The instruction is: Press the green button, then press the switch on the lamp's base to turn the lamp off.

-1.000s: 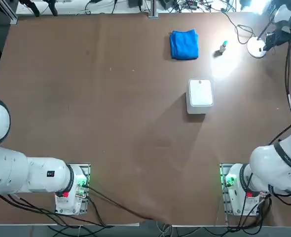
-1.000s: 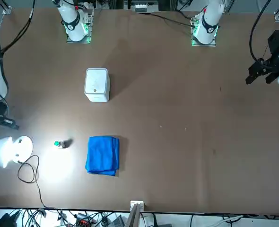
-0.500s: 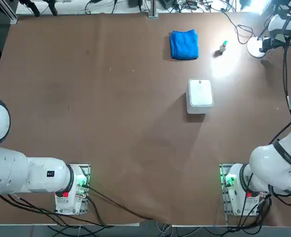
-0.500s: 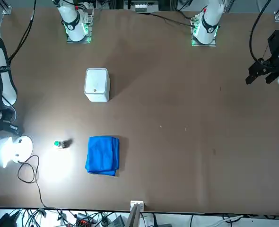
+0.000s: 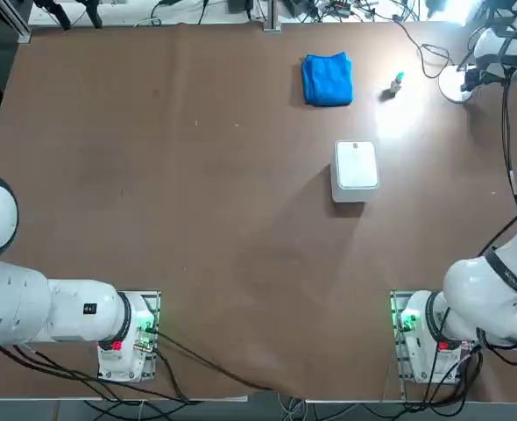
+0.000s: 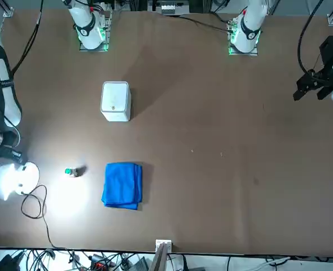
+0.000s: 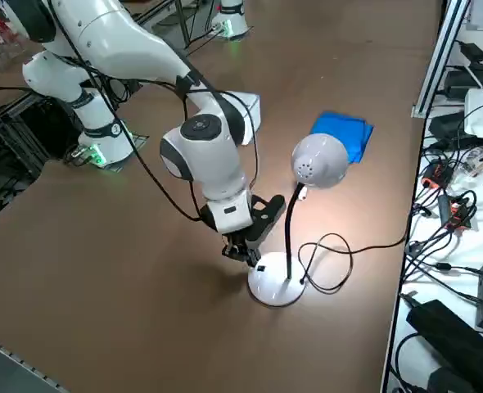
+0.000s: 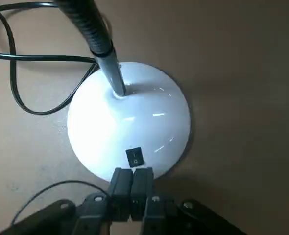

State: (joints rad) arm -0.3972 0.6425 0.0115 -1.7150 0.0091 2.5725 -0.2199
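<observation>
The right gripper [image 8: 132, 177] hangs just over the lamp's base [image 8: 130, 122], fingers pressed together. The switch [image 8: 134, 157] sits right past the tips, at six o'clock from the stem. The lamp [image 7: 295, 221] glows. I think a small push down comes next.

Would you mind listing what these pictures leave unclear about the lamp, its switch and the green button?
- Whether the right gripper touches the switch: the wrist view shows the shut fingertips just short of it, with the contact unclear.
- Whether the green button has been pressed: too small in the top and front views.
- The lamp's base in the top view: partly covered by the arm.
- The lamp head's lit face: turned away in the side view.
</observation>
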